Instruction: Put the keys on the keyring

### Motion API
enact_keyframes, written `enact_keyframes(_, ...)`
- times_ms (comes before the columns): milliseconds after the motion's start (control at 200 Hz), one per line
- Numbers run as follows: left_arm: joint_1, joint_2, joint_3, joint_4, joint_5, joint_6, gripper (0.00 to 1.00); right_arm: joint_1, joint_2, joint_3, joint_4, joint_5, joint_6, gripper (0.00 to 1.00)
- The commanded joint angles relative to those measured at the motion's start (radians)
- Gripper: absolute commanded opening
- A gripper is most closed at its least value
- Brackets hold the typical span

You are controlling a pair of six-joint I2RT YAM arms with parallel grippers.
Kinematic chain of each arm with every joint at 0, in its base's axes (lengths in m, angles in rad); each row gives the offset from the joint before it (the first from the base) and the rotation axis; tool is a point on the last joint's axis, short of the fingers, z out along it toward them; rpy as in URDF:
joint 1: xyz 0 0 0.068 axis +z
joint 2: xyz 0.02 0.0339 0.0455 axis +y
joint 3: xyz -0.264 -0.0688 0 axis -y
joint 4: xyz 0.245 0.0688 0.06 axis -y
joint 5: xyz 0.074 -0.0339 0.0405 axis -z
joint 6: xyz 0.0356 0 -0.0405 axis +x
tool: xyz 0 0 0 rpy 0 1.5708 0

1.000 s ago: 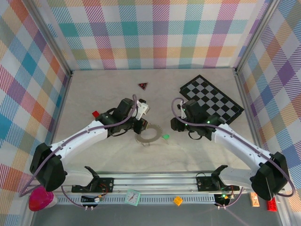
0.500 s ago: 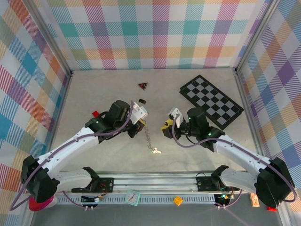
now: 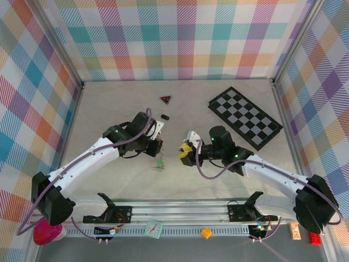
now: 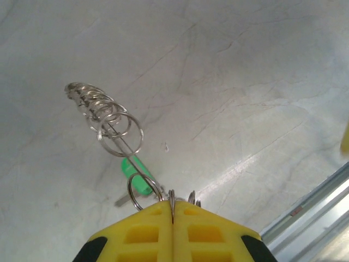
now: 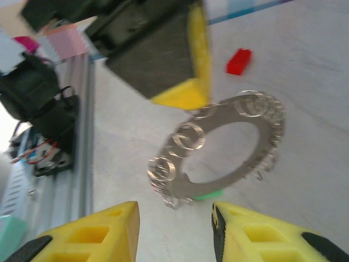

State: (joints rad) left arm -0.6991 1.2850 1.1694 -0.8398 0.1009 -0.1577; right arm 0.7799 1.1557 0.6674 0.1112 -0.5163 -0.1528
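Left pincer (tips pressed together) clamps the keyring by its edge.

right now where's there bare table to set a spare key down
Bare: the far-left corner, between the left wall and the red triangle; the far strip between triangle and chequered board; the near strip between keyring and rail. Crowded: the centre, where the left gripper pinches the keyring and the open right gripper faces it.
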Motion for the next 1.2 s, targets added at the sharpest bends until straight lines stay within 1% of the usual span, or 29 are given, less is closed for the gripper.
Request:
enact_keyframes(0, 0.0, 0.053, 0.131, -0.137, -0.029, -0.144, 0.0, 0.082, 0.04, 0.059, 0.024, -0.082, -0.02, 0.38)
enact_keyframes(95, 0.009, 0.135, 0.236, -0.228, -0.013, -0.231, 0.0, 0.147, 0.098, 0.066, 0.106, -0.037, 0.009, 0.35)
enact_keyframes(150, 0.016, 0.188, 0.301, -0.292, 0.015, -0.274, 0.0, 0.164, 0.134, 0.062, 0.164, 0.018, 0.037, 0.3)
enact_keyframes(200, 0.022, 0.22, 0.344, -0.334, 0.044, -0.317, 0.0, 0.169, 0.161, 0.05, 0.219, 0.067, 0.047, 0.28)
enact_keyframes(205, 0.022, 0.223, 0.346, -0.336, 0.047, -0.321, 0.0, 0.169, 0.167, 0.046, 0.234, 0.076, 0.073, 0.27)
enact_keyframes(220, 0.024, 0.229, 0.355, -0.343, 0.054, -0.335, 0.0, 0.17, 0.175, 0.039, 0.258, 0.083, 0.084, 0.27)
enact_keyframes(295, 0.035, 0.235, 0.37, -0.346, 0.104, -0.429, 0.0, 0.169, 0.213, 0.002, 0.385, 0.112, 0.092, 0.27)
enact_keyframes(355, 0.046, 0.231, 0.374, -0.343, 0.134, -0.504, 0.0, 0.17, 0.242, 0.008, 0.421, 0.119, 0.091, 0.26)
enact_keyframes(420, 0.065, 0.231, 0.388, -0.35, 0.184, -0.558, 0.0, 0.17, 0.266, 0.014, 0.428, 0.165, 0.079, 0.24)
enact_keyframes(455, 0.073, 0.231, 0.399, -0.357, 0.205, -0.572, 0.0, 0.17, 0.274, 0.005, 0.436, 0.194, 0.047, 0.24)
enact_keyframes(530, 0.082, 0.232, 0.421, -0.384, 0.217, -0.59, 0.0, 0.168, 0.285, -0.034, 0.463, 0.29, -0.027, 0.21)
enact_keyframes(595, 0.085, 0.235, 0.433, -0.406, 0.223, -0.604, 0.0, 0.168, 0.289, -0.065, 0.492, 0.344, -0.073, 0.21)
enact_keyframes(655, 0.087, 0.233, 0.43, -0.405, 0.231, -0.625, 0.0, 0.164, 0.29, -0.078, 0.511, 0.328, -0.085, 0.22)
enact_keyframes(695, 0.089, 0.228, 0.421, -0.392, 0.239, -0.643, 0.0, 0.164, 0.293, -0.074, 0.513, 0.303, -0.078, 0.25)
enact_keyframes(765, 0.093, 0.216, 0.403, -0.36, 0.248, -0.683, 0.0, 0.165, 0.301, -0.076, 0.587, 0.271, -0.048, 0.29)
enact_keyframes(915, 0.096, 0.201, 0.367, -0.309, 0.279, -0.749, 0.0, 0.165, 0.32, -0.103, 0.714, 0.292, -0.005, 0.32)
enact_keyframes(1065, 0.096, 0.209, 0.367, -0.301, 0.29, -0.765, 0.0, 0.165, 0.324, -0.103, 0.745, 0.288, 0.004, 0.34)
enact_keyframes(1195, 0.096, 0.208, 0.359, -0.298, 0.28, -0.773, 0.0, 0.166, 0.28, -0.116, 0.736, 0.271, -0.004, 0.34)
